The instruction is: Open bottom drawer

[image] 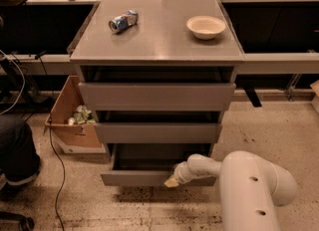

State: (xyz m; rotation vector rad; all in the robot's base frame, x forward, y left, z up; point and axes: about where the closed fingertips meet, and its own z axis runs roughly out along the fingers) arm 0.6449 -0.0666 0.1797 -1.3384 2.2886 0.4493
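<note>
mid-pull, by the look of it: bottom drawer (134,177) at the foot of the grey cabinet (159,41), partly out, front proud of the two above. gripper (172,181) right at that front's top edge, right of centre; spread or pressed together, cannot tell. next, probably a straight, level draw outward.

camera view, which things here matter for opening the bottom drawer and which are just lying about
For the job: bottom drawer, pulled partly out; gripper, at its front edge, right of centre.
Just lying about: can and bowl on the cabinet top; cardboard box on the floor beside it.
</note>
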